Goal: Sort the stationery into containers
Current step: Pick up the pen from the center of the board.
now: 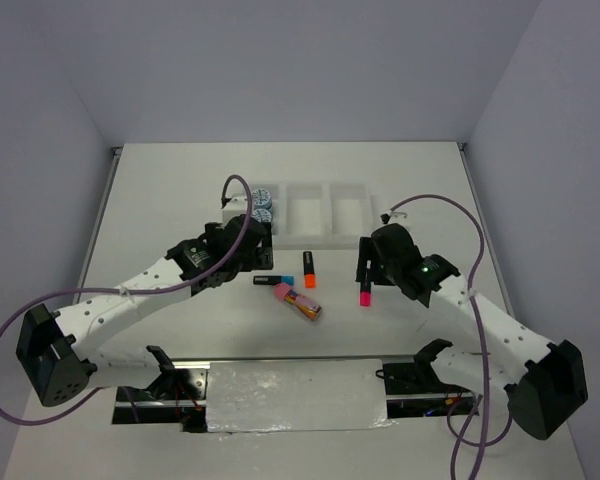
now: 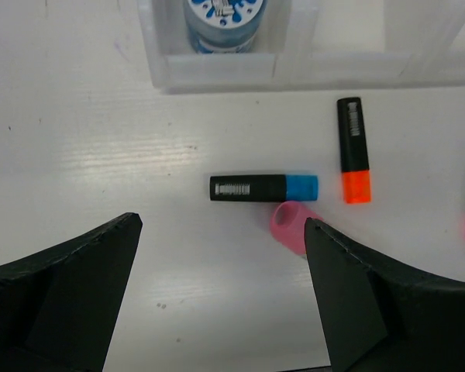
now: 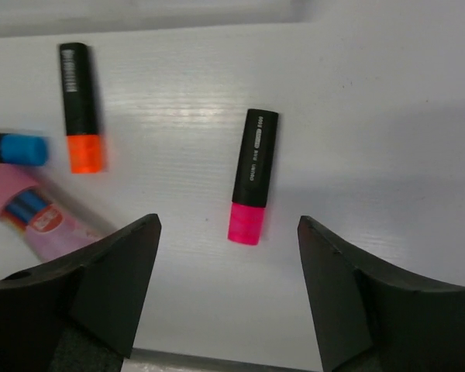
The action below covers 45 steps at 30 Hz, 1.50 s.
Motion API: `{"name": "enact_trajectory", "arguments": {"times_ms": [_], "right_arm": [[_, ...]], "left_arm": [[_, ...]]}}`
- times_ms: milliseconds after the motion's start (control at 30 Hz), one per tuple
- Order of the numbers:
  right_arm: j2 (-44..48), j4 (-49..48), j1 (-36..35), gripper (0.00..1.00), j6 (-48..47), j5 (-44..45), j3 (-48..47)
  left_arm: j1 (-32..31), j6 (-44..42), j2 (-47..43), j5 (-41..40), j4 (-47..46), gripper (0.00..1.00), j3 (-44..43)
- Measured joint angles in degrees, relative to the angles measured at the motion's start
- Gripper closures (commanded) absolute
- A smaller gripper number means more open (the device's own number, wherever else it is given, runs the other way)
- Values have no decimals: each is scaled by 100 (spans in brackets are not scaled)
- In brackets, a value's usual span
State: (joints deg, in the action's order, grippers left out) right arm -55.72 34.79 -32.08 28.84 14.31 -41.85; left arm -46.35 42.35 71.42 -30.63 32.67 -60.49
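The white table [image 1: 180,200] carries the three-compartment tray [image 1: 320,240] toward 12 o'clock in the overhead view, with its long side running from 9 to 3.

The left gripper [image 1: 258,250] hangs over the tray's near-left corner, with its jaws spread wide and nothing between them. In the left wrist view, the blue-capped marker [image 2: 263,187] lies just at 12 o'clock of the gap between the fingertips. Its cap points to 3 and neither finger touches it.

The right gripper [image 1: 366,262] hangs at 3 o'clock of the loose items, with its jaws apart and holding nothing. In the right wrist view, the pink-capped marker [image 3: 254,174] lies in the middle of that gap, cap toward 6 and about level with the fingertips. Bare table shows on either side of it.

Overhead, the orange-yellow bundle [image 1: 300,303] lies aslant at 6 o'clock of the tray, just below the blue-capped marker. The orange-capped marker [image 1: 309,270] lies along the 12-to-6 line with its cap toward 6, between the other two markers. The round tubs sit in the tray's left compartment, one at 12 o'clock of the other.

Only the overhead view takes in both tubs and all three compartments. The left wrist view shows a single tub behind the tray's near wall, and only the bundle's pink end, partly hidden by the right-hand finger. The right wrist view shows blue and red print on the bundle's wrapper, too small to make out from above.
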Motion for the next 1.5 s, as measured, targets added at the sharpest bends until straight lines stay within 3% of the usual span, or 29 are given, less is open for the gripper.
{"name": "enact_trajectory", "arguments": {"times_ms": [433, 567, 633, 767, 967, 1233, 1333, 1500], "right_arm": [[-1897, -876, 254, 36, 186, -319, 400], [-2332, -1021, 273, 52, 184, -304, 442], [-2358, -1058, 278, 70, 205, -260, 435], [-2343, -1071, 289, 93, 278, -251, 435], [-1779, -1010, 264, 93, 258, -321, 435], [855, -1169, -9, 90, 136, -1045, 348], [1244, -1161, -39, 90, 142, -1366, 348], [1497, -1163, -138, 89, 203, -1738, 350]], "left_arm": [[-46, 15, -96, 258, 15, 1, 254], [-46, 11, -96, 295, -52, 1, 254], [-48, 11, -94, 352, -85, 1, 254], [-48, 11, -15, 498, -208, 1, 249], [-66, 59, 273, 1331, -929, 1, 157], [-435, 485, 1314, 2586, -2221, 4, -817], [-570, 640, 1580, 2852, -2511, 8, -1051], [-695, 791, 1912, 3056, -2750, 23, -1305]]}}
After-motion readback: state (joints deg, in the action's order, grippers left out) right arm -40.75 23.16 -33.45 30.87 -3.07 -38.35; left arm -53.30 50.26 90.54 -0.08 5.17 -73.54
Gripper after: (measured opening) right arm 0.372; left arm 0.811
